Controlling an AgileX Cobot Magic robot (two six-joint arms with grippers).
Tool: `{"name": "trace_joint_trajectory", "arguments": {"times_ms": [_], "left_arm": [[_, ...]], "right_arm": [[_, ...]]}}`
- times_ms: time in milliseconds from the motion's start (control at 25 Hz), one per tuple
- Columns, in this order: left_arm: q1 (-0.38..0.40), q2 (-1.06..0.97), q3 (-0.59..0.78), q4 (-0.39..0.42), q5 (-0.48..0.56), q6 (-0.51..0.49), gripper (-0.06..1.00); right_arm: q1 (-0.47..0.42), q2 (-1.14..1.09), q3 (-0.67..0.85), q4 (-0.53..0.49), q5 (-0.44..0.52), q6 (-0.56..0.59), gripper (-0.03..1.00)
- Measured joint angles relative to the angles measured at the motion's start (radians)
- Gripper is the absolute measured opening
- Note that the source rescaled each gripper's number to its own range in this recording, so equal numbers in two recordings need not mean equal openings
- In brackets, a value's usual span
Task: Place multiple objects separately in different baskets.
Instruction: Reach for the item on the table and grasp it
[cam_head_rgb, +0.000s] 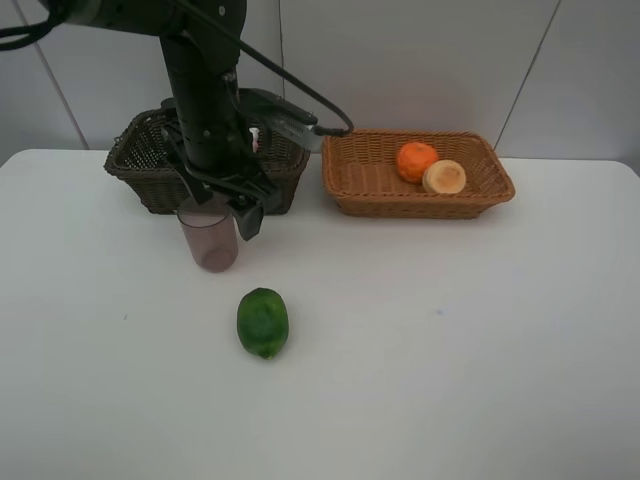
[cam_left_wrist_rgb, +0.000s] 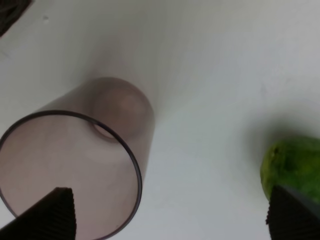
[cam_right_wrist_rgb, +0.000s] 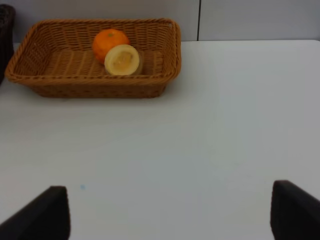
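A translucent mauve cup (cam_head_rgb: 208, 240) (cam_left_wrist_rgb: 70, 165) stands upright on the white table, in front of the dark brown basket (cam_head_rgb: 135, 160). My left gripper (cam_left_wrist_rgb: 170, 222) hangs open just above it; the cup's rim lies close to one fingertip (cam_left_wrist_rgb: 50, 215). By the other fingertip is the green oval fruit (cam_left_wrist_rgb: 292, 165) (cam_head_rgb: 262, 322), lying on the table nearer the front. The tan basket (cam_head_rgb: 420, 205) (cam_right_wrist_rgb: 95, 87) holds the orange (cam_head_rgb: 416, 160) (cam_right_wrist_rgb: 110, 44) and a pale round fruit (cam_head_rgb: 444, 177) (cam_right_wrist_rgb: 122, 60). My right gripper (cam_right_wrist_rgb: 167, 215) is open over bare table, holding nothing.
The left arm (cam_head_rgb: 205, 110) stands in front of the dark basket and hides much of its inside; a small pale item (cam_head_rgb: 255, 138) peeks out beside it. A cable runs along the left arm. A wall lies right behind the table.
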Motion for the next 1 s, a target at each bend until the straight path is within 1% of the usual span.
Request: {"name": "trace_joint_trajectory", "arguments": {"times_ms": [400, 1000], "left_arm": [[0.000, 0.083, 0.000, 0.029, -0.008, -0.003, 0.99], [0.000, 0.158, 0.000, 0.034, -0.031, -0.004, 0.99]], "right_arm": [[0.000, 0.000, 0.000, 0.000, 0.000, 0.000, 0.71], [0.000, 0.000, 0.000, 0.000, 0.000, 0.000, 0.71]]}}
